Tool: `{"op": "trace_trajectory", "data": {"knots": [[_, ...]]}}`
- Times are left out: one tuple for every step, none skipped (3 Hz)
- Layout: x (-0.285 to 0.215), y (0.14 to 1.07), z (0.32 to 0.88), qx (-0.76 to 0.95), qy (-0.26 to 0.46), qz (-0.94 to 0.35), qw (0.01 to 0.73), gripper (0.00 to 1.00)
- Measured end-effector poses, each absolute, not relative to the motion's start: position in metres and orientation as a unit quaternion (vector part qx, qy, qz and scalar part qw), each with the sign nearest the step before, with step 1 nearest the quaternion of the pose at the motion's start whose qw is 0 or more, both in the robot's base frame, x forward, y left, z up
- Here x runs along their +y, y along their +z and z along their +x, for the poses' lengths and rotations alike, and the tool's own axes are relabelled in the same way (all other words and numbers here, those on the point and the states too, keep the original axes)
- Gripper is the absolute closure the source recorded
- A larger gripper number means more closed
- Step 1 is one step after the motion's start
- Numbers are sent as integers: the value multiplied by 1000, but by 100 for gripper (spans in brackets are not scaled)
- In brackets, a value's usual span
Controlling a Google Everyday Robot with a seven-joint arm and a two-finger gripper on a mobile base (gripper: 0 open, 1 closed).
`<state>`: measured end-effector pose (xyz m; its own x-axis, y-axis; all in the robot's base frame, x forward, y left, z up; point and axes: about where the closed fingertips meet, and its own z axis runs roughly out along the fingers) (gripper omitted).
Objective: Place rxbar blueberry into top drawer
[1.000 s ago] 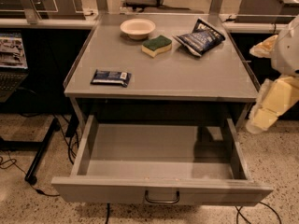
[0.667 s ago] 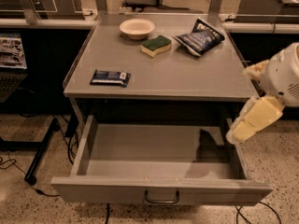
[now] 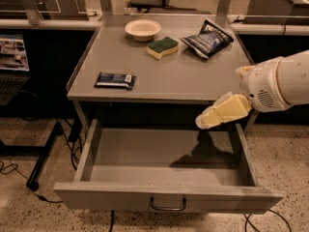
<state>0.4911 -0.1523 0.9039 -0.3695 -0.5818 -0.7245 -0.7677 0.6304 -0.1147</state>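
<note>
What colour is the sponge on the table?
Sponge: green top, yellow base, clearest in the camera view. Pincer hangs over the open top drawer.

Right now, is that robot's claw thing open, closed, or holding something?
Gripper: above the right side of the open top drawer; it is open. The rxbar blueberry lies on the tabletop, not in it.

Arm (image 3: 282,83) extends from right, hand (image 3: 206,120) pointing down-left.

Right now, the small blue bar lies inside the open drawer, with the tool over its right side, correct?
No: the camera view shows the rxbar blueberry on the tabletop, not in the open top drawer. The tool is over the drawer's right side.
</note>
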Motion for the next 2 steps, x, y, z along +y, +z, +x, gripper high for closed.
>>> {"op": "trace_trajectory", "data": {"knots": [[-152,904,485,819,129,-414,376,0],[-132,882,498,805,167,-416,388,0]]}}
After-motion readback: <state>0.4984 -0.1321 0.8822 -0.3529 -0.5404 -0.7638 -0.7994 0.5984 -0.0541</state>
